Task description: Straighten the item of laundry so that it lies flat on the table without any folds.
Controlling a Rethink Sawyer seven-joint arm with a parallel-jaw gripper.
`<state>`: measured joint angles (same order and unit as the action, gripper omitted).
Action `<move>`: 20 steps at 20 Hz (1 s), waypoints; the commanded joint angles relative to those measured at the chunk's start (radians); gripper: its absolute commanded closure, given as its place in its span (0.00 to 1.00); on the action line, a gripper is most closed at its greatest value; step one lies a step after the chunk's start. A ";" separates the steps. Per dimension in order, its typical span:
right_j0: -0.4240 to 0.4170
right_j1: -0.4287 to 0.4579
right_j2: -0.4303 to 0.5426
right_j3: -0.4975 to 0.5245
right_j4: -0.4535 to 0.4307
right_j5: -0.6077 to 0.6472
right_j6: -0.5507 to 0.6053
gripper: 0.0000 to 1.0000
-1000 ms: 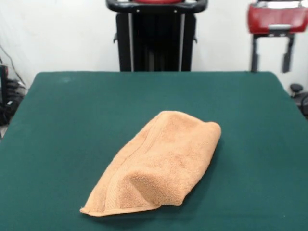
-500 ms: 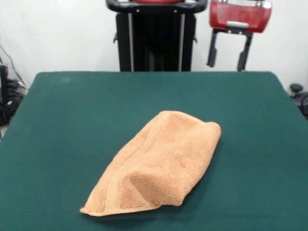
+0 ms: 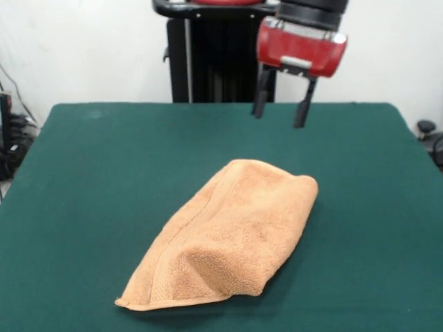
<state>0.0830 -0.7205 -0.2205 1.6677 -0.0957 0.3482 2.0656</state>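
- The towel point(image 3: 228, 238) lies on the green surface point(image 3: 83, 207), a little right of centre and in the lower half of the frame.
- It is not spread flat: it is folded over on itself into a long, rounded bundle that runs on a slant from the lower left up toward the centre right.
- Its lower-left end comes to a flat edge with a hem, close to the bottom of the frame; a woven band stripe runs along the left side of the bundle, up from that end.
- Near the lower middle the cloth bulges up in a soft hump, with a shallow dip just to the left of it.
- The upper-right end is rounded and thick, with a folded edge curling over at the right.
- No label can be made out from this side.
- The claw point(image 3: 280, 113) hangs in the upper part of the frame, right of centre, below a red housing point(image 3: 301, 47).
- Its two dark fingers point(image 3: 261, 93) point down and stand apart, with a clear gap between them and nothing in that gap.
- The claw is above the far part of the surface, well apart from the towel and touching neither cloth nor surface; it sits above the towel's upper-right end in the frame.
- Behind it, at top centre, stands a black upright stand point(image 3: 225, 55) against a pale wall point(image 3: 83, 48).
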 commanded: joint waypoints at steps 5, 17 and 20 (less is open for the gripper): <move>0.103 0.185 -0.200 -0.157 -0.034 0.231 0.191 0.00; 0.145 0.353 -0.295 -0.362 0.034 0.314 0.245 0.00; 0.099 0.386 -0.265 -0.392 0.042 0.280 0.210 0.00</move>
<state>0.1979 -0.4466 -0.5159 1.3754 -0.0951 0.5683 2.0656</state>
